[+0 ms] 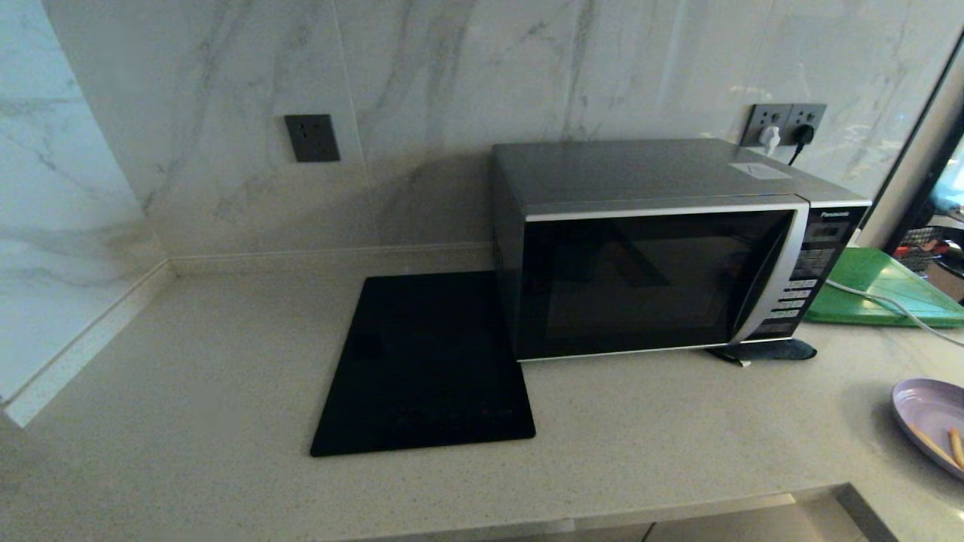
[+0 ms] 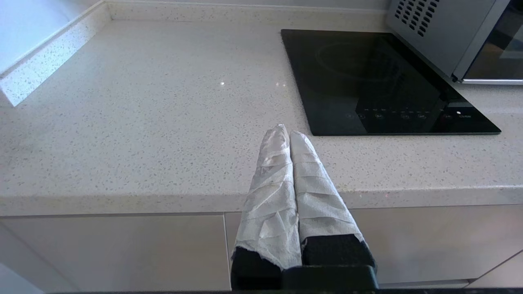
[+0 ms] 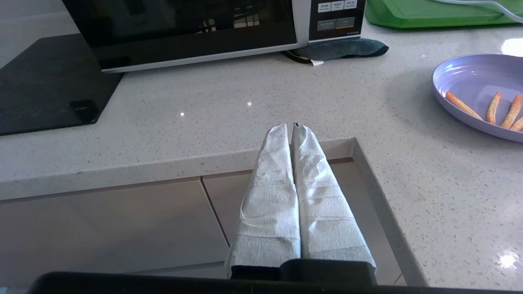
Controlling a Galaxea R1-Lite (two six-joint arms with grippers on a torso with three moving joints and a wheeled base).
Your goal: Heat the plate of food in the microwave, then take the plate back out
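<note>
Microwave (image 1: pixel 663 256): on the speckled countertop (image 1: pixel 188 421), back against the marble wall; door shut, dark glass, curved silver handle at the door's right edge, button panel beyond it. Dark folded cloth (image 1: pixel 768 351) tucked under the front right corner of the microwave, partly sticking out onto the counter.

Plate of food (image 1: pixel 930 421): pale lavender, flat on the countertop at the far right of the head view, cut by the frame edge; well apart from the microwave, nearer the counter's front edge. Right wrist view: plate of food (image 3: pixel 476 92) with four thin orange sticks lying on its inner surface.

Black cooktop (image 1: pixel 425 369): on the counter, just left of the microwave, its right rear part running under or against the microwave's side (cannot tell which). Green board (image 1: pixel 881 290): right of the microwave, white cable across it. Two wall outlets: one grey plate left of centre, one double plate behind the microwave with plugs in.

Left gripper (image 2: pixel 286 132): paper-wrapped fingers pressed together, holding nothing; above the counter's front edge, over the cabinet fronts, left of the cooktop.

Right gripper (image 3: pixel 292 128): wrapped fingers pressed together, empty; at the counter's front edge by the inner corner, plate off to its right, microwave ahead. Neither arm visible in the head view.
</note>
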